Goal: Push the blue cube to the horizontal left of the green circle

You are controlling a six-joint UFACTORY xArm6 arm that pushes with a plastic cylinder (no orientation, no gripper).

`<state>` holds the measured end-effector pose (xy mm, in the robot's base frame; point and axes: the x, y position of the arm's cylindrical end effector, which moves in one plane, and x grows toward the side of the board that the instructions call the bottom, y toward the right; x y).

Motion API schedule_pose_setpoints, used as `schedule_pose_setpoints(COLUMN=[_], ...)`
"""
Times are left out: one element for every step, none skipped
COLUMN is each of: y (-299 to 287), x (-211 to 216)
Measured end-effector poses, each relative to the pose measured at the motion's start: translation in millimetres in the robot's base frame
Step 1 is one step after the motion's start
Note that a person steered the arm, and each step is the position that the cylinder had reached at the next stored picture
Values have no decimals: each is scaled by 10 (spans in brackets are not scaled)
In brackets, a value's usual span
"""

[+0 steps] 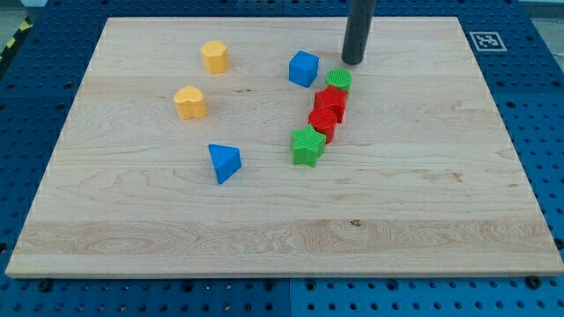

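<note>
The blue cube [303, 68] sits in the upper middle of the frame, just left of the green circle [338, 80] and slightly higher; a narrow gap shows between them. My tip [353, 62] rests above and to the right of the circle, near it, with the cube further to its left; there are no jaws here, only a plain rod. The cube looks small, light and rigid, likely to slide easily on the smooth board [441, 202] and to twist if struck off-centre; I judge a push square on the middle of its upper face best, since it needs only a small nudge downward.
</note>
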<state>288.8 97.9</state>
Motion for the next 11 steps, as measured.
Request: schedule_pose_setpoints(y=[-254,-351,-404,-594,-662,-790,-796,-1043,-1225,-1496,-1826], x=[87,187,199,391,414,404,359,359,359,304,303])
